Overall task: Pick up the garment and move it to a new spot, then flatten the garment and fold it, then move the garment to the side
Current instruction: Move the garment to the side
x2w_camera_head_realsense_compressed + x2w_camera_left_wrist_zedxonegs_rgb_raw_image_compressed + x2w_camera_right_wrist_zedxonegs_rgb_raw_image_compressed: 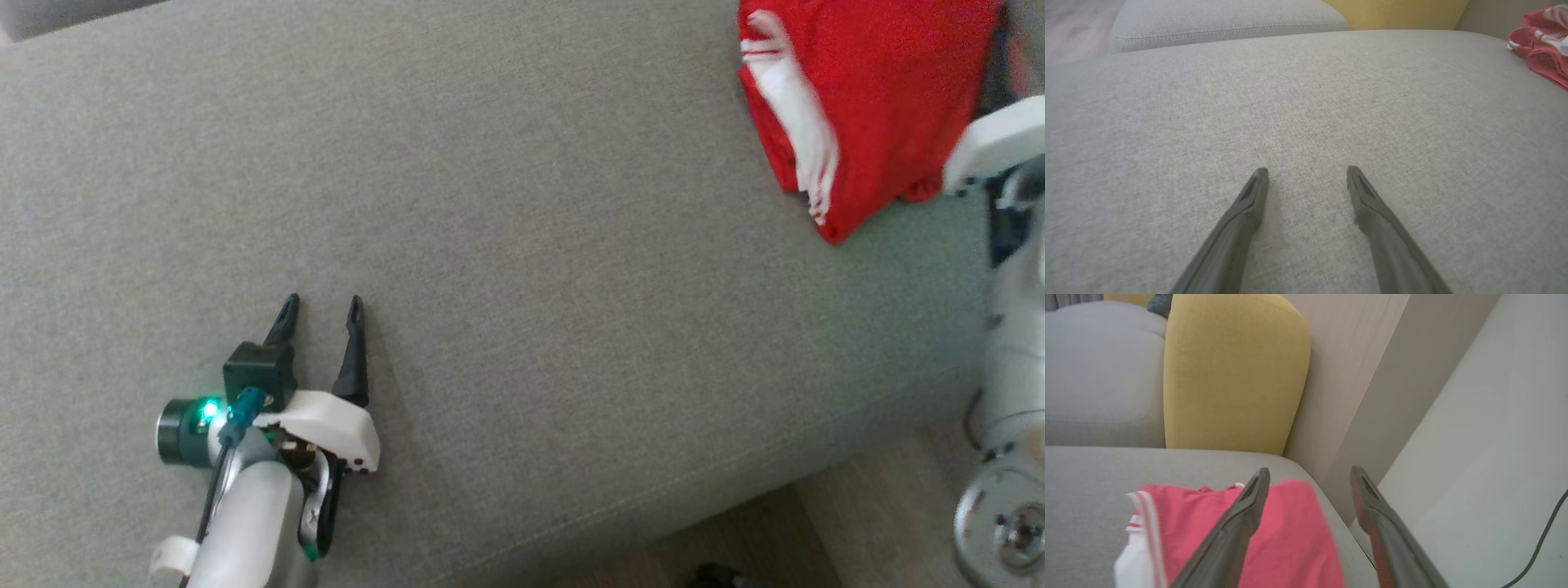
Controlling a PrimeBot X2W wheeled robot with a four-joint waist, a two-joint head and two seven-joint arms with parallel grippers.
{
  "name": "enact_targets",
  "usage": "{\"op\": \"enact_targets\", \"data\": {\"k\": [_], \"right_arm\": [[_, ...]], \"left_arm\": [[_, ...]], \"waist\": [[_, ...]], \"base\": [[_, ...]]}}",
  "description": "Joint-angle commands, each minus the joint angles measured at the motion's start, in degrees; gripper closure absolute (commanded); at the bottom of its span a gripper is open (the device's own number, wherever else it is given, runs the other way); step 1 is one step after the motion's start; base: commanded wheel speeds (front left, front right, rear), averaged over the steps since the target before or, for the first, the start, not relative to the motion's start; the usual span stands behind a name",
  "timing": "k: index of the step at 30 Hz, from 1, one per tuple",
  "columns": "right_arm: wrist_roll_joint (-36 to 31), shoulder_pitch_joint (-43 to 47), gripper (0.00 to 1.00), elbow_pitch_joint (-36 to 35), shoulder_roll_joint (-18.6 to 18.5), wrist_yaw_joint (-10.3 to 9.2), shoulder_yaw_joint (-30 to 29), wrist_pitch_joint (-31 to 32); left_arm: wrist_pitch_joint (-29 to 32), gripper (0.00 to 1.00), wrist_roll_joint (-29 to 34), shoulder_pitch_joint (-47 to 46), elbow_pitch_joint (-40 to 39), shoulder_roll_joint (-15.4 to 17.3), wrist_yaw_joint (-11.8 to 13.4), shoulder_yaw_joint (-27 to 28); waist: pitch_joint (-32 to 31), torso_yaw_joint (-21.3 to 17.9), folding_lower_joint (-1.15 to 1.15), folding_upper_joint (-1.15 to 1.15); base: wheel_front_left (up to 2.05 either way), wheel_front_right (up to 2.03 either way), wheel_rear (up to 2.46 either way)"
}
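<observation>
Grey cushion (490, 245): garment (882, 98) lies folded aside (final step, I judge); left gripper (323, 300), right gripper (1310, 469) gape empty; next, retreat.

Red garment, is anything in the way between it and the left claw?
No, nothing visible. Just bare grey cushion lies between the left claw and the red garment, which sits far over on the robot's right.

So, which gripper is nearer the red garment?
Right. The right gripper hangs open over the red garment; the left gripper is open, far away over the grey cushion.
</observation>
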Motion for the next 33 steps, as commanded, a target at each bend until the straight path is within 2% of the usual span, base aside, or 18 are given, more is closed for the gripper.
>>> {"op": "enact_targets", "data": {"k": [1,6,8,12,16,21,27,33], "right_arm": [[0.31,-2.47,0.00,-1.68,1.06,0.20,1.07,-1.03],[4.36,-0.35,0.00,-4.02,4.60,0.20,5.51,-1.73],[7.76,2.14,0.00,-6.64,5.41,0.20,8.69,-1.75],[18.26,10.60,0.00,-11.84,5.83,0.20,18.71,-1.76],[24.74,16.84,0.00,-14.97,5.85,0.20,24.41,-1.77],[29.77,22.29,0.00,-17.16,5.86,0.20,27.59,-1.77],[31.52,25.93,0.00,-17.86,5.87,0.20,28.46,-1.77],[32.47,28.26,0.00,-18.20,5.87,0.20,28.40,-1.77]], "left_arm": [[-0.29,0.00,0.55,-1.20,-1.05,0.52,-0.19,1.99],[-0.29,0.00,0.65,-0.33,-2.00,0.43,0.48,3.35],[-0.29,0.00,0.62,0.00,-2.46,0.39,0.78,3.91],[-0.29,0.00,0.54,0.78,-3.43,0.26,1.62,4.76],[-0.29,0.00,0.13,1.44,-4.01,0.16,2.10,5.08],[-0.29,0.00,-0.45,2.47,-4.85,0.10,2.76,5.35],[-0.29,0.00,-1.52,3.71,-5.87,0.09,3.39,5.29],[-0.29,0.00,-2.43,5.31,-5.87,0.08,3.82,5.84]], "waist": [[-0.46,-0.14,0.00,0.00],[-2.00,0.38,0.00,0.00],[-2.60,1.17,0.00,0.00],[-3.82,4.29,0.00,0.00],[-4.75,7.30,0.00,0.00],[-6.11,11.39,0.00,0.00],[-7.86,15.40,0.00,0.00],[-10.24,17.78,0.00,0.00]], "base": [[0.00,0.00,0.00],[0.00,0.00,0.00],[0.00,0.00,0.00],[0.00,0.00,0.00],[0.00,0.00,0.00],[0.00,0.00,0.00],[0.00,0.00,0.00],[0.00,0.00,0.00]]}}
